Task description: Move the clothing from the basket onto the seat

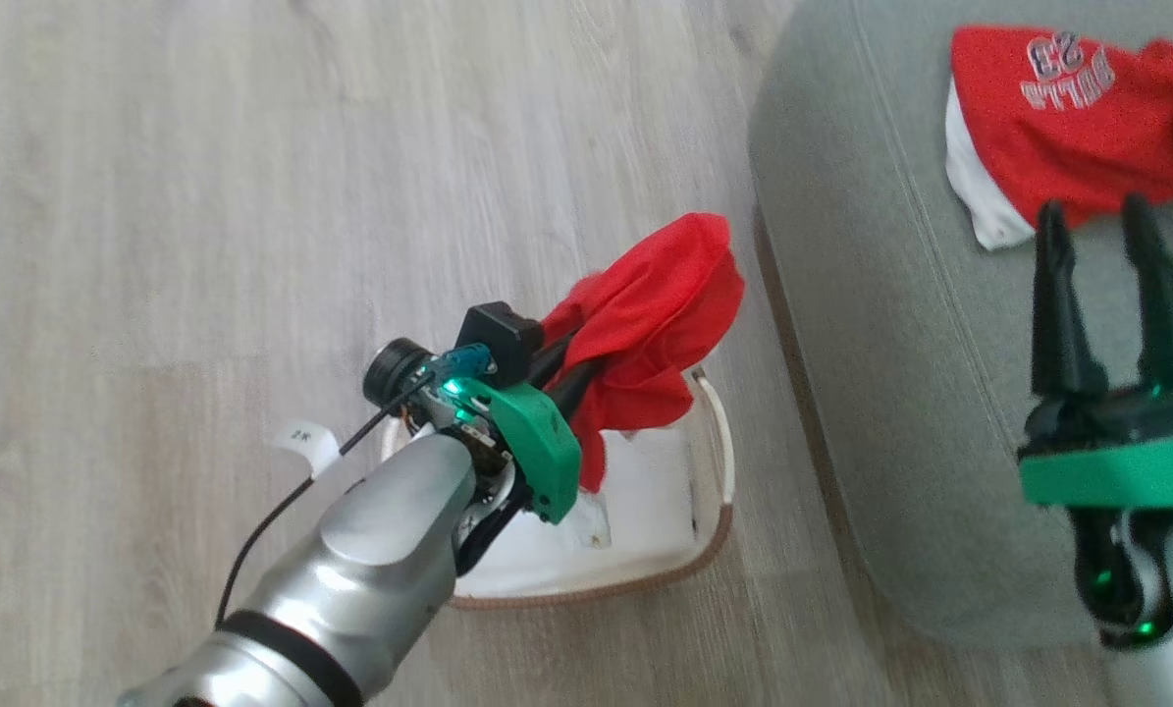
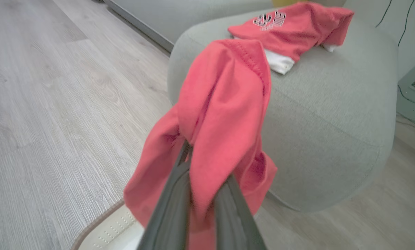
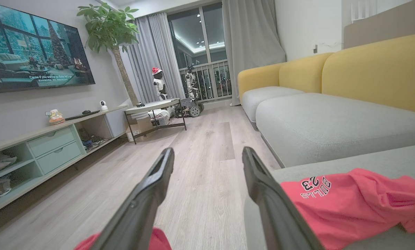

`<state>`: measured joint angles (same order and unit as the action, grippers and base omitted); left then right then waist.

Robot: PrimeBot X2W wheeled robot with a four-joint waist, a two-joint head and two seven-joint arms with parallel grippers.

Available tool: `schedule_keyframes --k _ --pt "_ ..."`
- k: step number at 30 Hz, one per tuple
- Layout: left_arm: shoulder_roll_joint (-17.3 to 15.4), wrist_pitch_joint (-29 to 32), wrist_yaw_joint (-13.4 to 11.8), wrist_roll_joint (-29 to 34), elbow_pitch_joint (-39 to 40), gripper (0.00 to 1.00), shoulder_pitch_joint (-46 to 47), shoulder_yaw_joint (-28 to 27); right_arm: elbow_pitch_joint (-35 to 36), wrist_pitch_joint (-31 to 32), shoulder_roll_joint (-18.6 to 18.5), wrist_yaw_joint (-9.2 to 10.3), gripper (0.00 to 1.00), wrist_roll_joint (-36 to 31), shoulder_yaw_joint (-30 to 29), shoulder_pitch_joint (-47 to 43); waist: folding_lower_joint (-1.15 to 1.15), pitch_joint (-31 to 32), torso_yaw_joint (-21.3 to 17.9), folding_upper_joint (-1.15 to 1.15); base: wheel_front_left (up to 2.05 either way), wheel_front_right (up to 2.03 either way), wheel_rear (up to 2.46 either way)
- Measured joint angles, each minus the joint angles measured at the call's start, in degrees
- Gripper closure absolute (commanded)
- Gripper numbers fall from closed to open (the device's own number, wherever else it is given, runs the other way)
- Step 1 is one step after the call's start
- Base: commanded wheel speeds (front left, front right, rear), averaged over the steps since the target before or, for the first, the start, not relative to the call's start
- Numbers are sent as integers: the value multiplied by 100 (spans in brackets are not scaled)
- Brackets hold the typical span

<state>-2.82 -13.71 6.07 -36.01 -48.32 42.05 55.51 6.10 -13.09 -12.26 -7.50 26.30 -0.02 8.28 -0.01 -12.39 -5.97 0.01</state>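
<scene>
My left gripper (image 1: 584, 361) is shut on a red piece of clothing (image 1: 660, 304), which hangs bunched over its fingers above the cream basket (image 1: 719, 511). In the left wrist view the same cloth (image 2: 224, 118) drapes over both fingers, with the basket's rim (image 2: 99, 222) below. A second red garment (image 1: 1067, 128) printed "BULLS 23" lies on the grey-green seat (image 1: 890, 393), to the right of the basket. My right gripper (image 1: 1094, 208) stands open over the seat, its fingertips just short of that garment, with nothing between them.
The basket stands on pale wooden floor (image 1: 252, 196), close against the seat's left edge. In the right wrist view a yellow-backed sofa (image 3: 367, 76) runs on beyond the seat, with a low table (image 3: 155, 107) and a TV cabinet (image 3: 54, 146) across the floor.
</scene>
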Motion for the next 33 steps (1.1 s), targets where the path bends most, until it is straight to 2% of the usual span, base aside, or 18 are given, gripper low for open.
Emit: schedule_keyframes --k 5,12,21,28,33 --pt "-115 69 -118 -114 465 100 -133 -55 -49 67 10 0 0 0 96 -246 0 364 153 0 0 0 0" --pt "-536 445 -456 -267 1685 100 -169 -216 -73 235 22 0 0 -1 324 -471 0 850 337 0 0 0 0" --pt "-991 1074 -913 -315 3240 100 -161 -378 -160 297 48 0 0 -1 610 -685 0 1045 511 0 0 0 0" --pt "-1135 1322 -1072 -318 3761 100 -163 -390 -246 300 31 0 0 42 956 -685 0 1097 517 0 0 0 0" --pt "-1149 1372 -1160 -320 3907 100 -165 -388 -311 426 -102 0 0 56 1619 -666 0 1100 507 0 0 0 0"
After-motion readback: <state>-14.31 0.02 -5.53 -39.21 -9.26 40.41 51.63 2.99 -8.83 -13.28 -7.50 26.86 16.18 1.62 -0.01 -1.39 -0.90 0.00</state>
